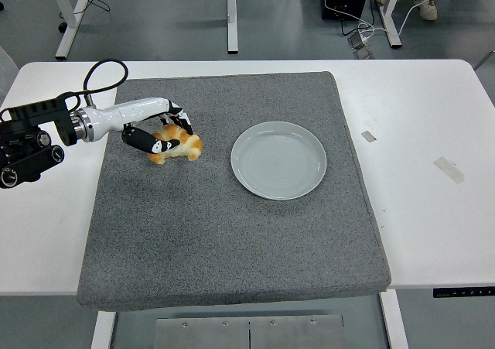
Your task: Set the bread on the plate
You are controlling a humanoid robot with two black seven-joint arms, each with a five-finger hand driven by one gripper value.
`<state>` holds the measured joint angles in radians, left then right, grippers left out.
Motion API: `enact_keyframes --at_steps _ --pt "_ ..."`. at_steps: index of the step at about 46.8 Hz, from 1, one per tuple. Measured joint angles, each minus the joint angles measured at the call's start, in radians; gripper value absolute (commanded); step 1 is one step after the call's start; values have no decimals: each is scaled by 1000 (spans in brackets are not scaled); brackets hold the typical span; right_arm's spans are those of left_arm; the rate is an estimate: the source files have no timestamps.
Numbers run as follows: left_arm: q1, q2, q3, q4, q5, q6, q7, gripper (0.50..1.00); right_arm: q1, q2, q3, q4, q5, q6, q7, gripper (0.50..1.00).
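Observation:
A golden-brown croissant-like bread (179, 145) hangs a little above the grey mat, at its left side. My left hand (164, 135), white with black fingertips, is shut on the bread from the left and above. The pale grey plate (278, 160) lies on the mat to the right of the bread, about a hand's width away, with nothing on it. My right arm does not show.
A large grey mat (232, 233) covers the middle of the white table (433, 210). Two small bits of tape (448, 169) lie on the table's right side. Black cable loops over my left forearm (108, 70). Desk legs stand beyond the far edge.

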<state>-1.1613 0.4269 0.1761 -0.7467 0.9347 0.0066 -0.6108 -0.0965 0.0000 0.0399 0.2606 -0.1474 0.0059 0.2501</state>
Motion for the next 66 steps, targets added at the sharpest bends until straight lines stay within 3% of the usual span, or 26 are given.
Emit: enact_keyframes --at_steps 16,37,42,56,66 --pt "-67 -37 -17 -2 -268 -136 0 500 0 0 1 2 0 0 0 1000" --pt "-213 -156 1 -2 -269 -146 0 500 0 0 2 3 0 0 0 1000" --pt "-283 -167 17 -1 -268 -174 0 500 1 0 2 3 0 0 0 1000" --pt "-490 -208 171 0 -256 -220 0 500 1 0 1 2 0 0 0 1000" --pt "-537 -262 247 0 -245 -233 0 500 2 0 3 3 0 0 0 1000"
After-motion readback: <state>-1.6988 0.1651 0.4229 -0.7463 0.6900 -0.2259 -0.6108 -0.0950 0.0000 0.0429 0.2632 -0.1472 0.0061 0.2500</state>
